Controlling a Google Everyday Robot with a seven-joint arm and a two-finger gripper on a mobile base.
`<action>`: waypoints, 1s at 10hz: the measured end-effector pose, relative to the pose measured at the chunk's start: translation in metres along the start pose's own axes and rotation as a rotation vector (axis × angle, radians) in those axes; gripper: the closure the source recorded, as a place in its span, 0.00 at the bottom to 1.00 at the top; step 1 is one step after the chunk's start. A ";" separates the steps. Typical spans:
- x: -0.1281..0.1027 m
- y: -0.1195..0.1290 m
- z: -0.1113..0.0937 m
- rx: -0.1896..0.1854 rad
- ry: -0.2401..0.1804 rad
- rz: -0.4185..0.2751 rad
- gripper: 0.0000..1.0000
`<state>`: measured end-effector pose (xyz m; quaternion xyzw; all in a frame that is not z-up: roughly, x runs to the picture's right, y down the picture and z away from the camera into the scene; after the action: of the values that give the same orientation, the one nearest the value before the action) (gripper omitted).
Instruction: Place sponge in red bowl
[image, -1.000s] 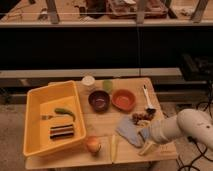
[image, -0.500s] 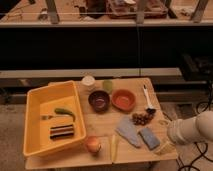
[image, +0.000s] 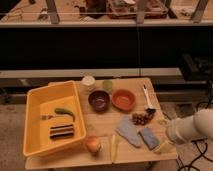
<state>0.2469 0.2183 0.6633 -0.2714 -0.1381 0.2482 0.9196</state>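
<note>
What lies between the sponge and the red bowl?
Camera view: a dark grape-like cluster lies between the sponge and the red bowl. The gripper is beside the sponge, at the table edge.

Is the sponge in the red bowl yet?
No, the sponge lies on the table beside the blue-grey cloth, apart from the red bowl, with the gripper close beside it.

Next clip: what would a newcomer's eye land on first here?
The big yellow tub fills the left side of the table. At the middle, the red bowl sits beside a dark bowl. At the front right, the white arm juts in, its gripper just right of the sponge, which lies blue face up beside a grey cloth.
</note>
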 end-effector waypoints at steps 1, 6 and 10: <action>0.004 -0.002 0.011 -0.011 0.011 0.018 0.20; 0.034 -0.015 0.097 -0.093 0.075 0.214 0.20; 0.046 -0.018 0.126 -0.118 0.103 0.345 0.20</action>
<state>0.2435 0.2839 0.7816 -0.3568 -0.0566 0.3796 0.8517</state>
